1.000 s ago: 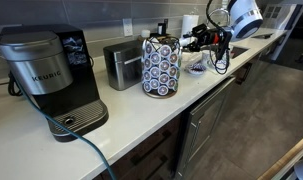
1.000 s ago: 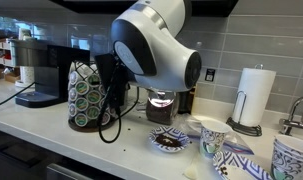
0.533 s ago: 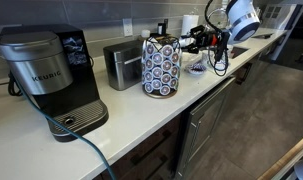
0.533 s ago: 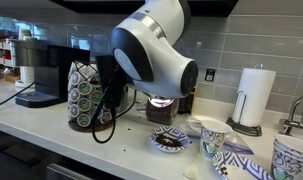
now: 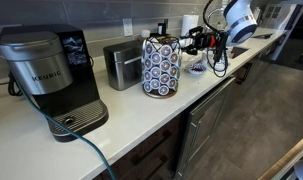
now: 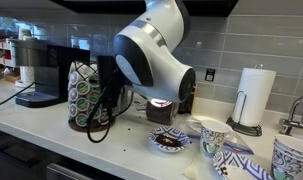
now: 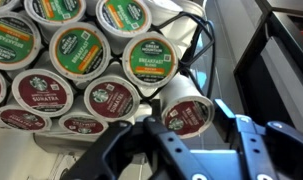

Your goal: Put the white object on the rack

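The rack [image 5: 161, 65] is an upright wire carousel ringed with coffee-pod lids. It stands on the white counter and shows in both exterior views [image 6: 86, 95]. In the wrist view its rows of green, orange and dark red lids [image 7: 81, 60] fill the upper left. My gripper [image 7: 181, 130] is shut on a white pod with a dark red lid [image 7: 186, 110]. It holds the pod right beside the rack's upper rows. In an exterior view the gripper [image 5: 190, 42] sits just beside the rack's top, and the pod is too small to make out there.
A black Keurig coffee maker [image 5: 51, 75] and a boxy silver appliance [image 5: 121, 62] stand beyond the rack. A cable [image 5: 86, 150] runs off the counter's front edge. A paper towel roll [image 6: 256, 95], patterned cups [image 6: 213, 135] and a small dish [image 6: 171, 140] stand by the arm.
The arm's big wrist joint has shifted slightly down and sideways. The gripper stays close beside the rack with the pod still held.
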`<action>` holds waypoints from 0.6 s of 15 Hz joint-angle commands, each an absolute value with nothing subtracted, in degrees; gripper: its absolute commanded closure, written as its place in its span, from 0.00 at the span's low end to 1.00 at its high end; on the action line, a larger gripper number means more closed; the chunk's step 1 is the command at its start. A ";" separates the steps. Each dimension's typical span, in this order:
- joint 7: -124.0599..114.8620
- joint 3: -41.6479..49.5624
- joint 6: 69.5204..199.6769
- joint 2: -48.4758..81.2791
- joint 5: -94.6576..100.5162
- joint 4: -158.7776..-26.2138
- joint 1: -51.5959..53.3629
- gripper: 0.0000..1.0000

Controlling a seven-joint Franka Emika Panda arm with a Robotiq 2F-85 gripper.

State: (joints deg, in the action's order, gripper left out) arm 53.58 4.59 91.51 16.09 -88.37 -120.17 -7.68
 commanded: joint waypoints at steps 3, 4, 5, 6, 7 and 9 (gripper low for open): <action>50.77 4.90 89.50 17.67 -89.79 -118.99 -7.06 0.72; 50.58 4.89 89.51 17.70 -89.87 -119.02 -6.98 0.72; 50.40 4.88 89.67 17.70 -89.95 -119.06 -6.89 0.72; 50.28 4.87 89.67 17.72 -89.95 -119.07 -6.81 0.72; 50.12 4.85 89.55 17.79 -89.93 -119.02 -6.75 0.72; 49.54 4.82 89.39 17.97 -89.94 -118.93 -6.65 0.72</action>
